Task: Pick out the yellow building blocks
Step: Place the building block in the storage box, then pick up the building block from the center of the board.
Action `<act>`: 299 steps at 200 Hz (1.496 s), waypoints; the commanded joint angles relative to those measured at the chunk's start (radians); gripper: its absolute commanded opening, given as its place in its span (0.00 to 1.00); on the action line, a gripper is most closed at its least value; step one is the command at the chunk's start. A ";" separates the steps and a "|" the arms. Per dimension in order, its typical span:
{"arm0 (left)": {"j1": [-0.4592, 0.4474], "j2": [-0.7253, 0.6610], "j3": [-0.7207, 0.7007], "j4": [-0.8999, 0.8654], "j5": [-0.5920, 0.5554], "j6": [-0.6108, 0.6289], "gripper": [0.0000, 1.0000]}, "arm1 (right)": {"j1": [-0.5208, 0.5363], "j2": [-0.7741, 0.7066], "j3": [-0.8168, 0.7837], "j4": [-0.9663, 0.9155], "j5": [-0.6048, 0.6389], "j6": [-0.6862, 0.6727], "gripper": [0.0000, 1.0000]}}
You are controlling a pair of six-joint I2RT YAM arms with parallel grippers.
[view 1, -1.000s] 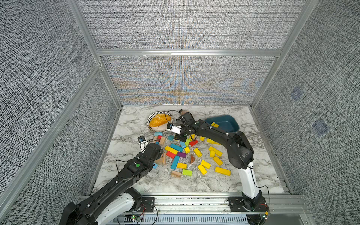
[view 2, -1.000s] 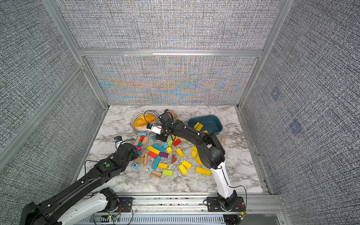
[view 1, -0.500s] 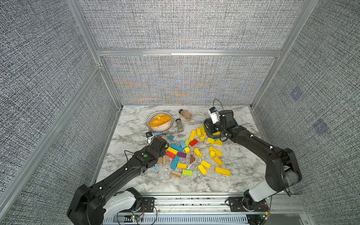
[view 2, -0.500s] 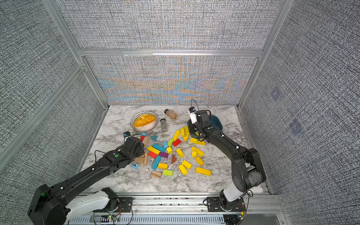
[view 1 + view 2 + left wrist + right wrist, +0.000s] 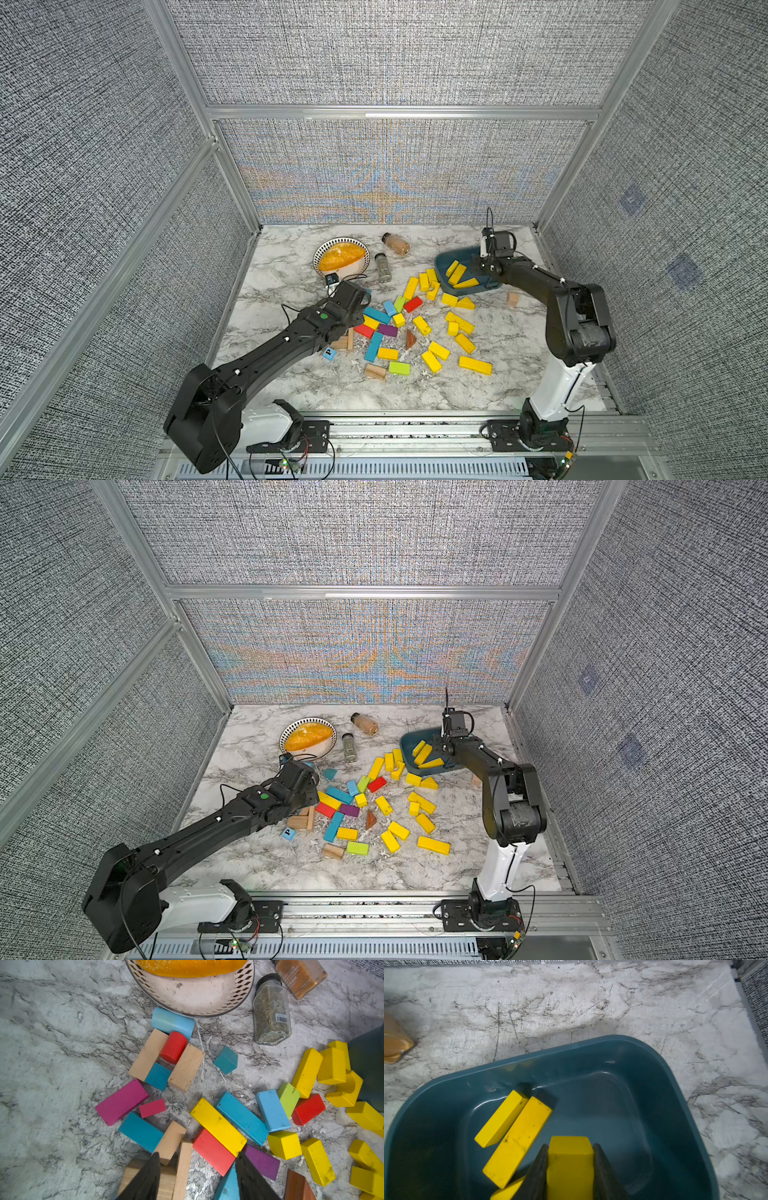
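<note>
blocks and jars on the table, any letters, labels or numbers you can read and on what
"P": black letter on the small light blue cube beside the left arm, seen in both top views.
Herb jar: a white barcode sticker, digits too small to read.
Brown spice jar: faint print on its side, too blurred to read.
Yellow blocks, bowl and blue bin: no text.

In a top view, yellow building blocks (image 5: 433,845) lie scattered across the marble bench (image 5: 257,866); three rest in a blue bin (image 5: 409,739), where the right hand (image 5: 441,746) hangs.
</note>
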 commanded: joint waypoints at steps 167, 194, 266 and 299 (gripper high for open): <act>0.001 0.060 0.015 -0.039 -0.041 -0.089 0.61 | -0.017 0.095 0.178 -0.099 0.000 -0.036 0.49; 0.001 0.119 0.060 -0.018 0.063 0.057 0.62 | 0.008 -0.030 0.123 -0.096 -0.046 -0.042 0.51; 0.000 0.340 0.304 -0.336 0.268 0.536 0.71 | 0.037 -0.376 -0.193 -0.079 -0.151 -0.015 0.51; -0.001 0.433 0.375 -0.418 0.264 0.654 0.92 | 0.039 -0.486 -0.290 -0.095 -0.151 -0.016 0.51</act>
